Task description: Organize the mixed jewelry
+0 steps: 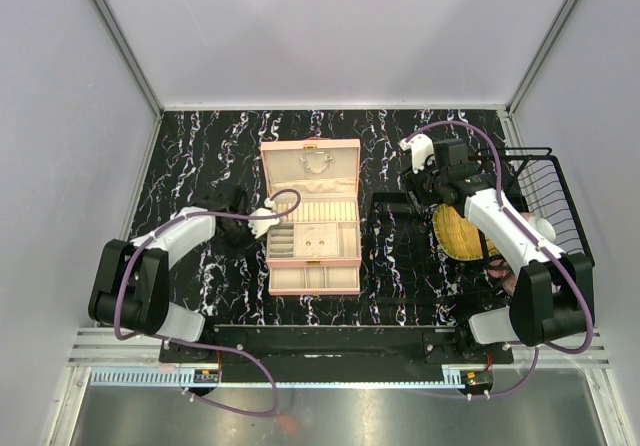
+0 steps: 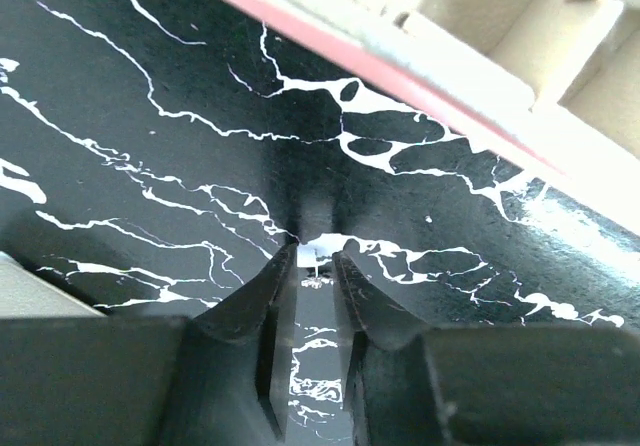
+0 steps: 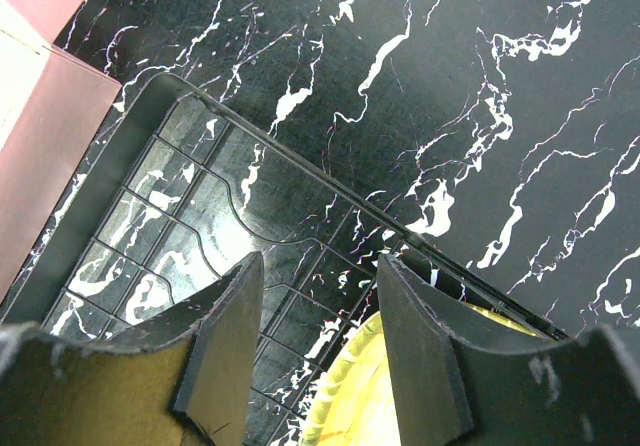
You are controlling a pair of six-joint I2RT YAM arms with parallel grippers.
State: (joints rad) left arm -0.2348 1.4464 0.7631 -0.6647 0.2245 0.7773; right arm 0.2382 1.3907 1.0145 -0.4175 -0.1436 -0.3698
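Arm bases at near edge of the black marbled table (image 1: 200, 156). Left arm reaches in toward centre. Left gripper (image 2: 312, 260) sits low, tips almost on the tabletop, just beside the left wall of the pink case (image 1: 312, 263). The claw is only slightly spread, with a narrow slot between the fingers (image 2: 262, 301). A tiny metallic piece (image 2: 318, 263) of the mixed jewelry lies on the table right in that slot, at the fingertips, and does not look pinched. Whether either tip touches it, cannot tell.

In the left wrist view, the case's pink edge and cream dividers run across the top right, close to the fingers.

The case stands open in the middle of the table, front drawer pulled toward the arms, lid (image 1: 310, 144) raised at the far side. Tiny dark specks (image 1: 316, 238) sit in a middle compartment of the cream lining, too small to name. A small greyish loop (image 1: 315, 164) shows on the lid lining; chain or fitting, cannot tell.

Right arm stretches farther back on the right side. Right gripper (image 3: 320, 259) is about half open with nothing between the fingers. It hangs over a flat black wire tray (image 3: 130, 126), apart from it. A yellow plate (image 3: 345, 396) lies under the near part of that view, right of the case and well apart from it. A black wire basket (image 1: 555, 191) stands at the table's right edge, beyond the plate.
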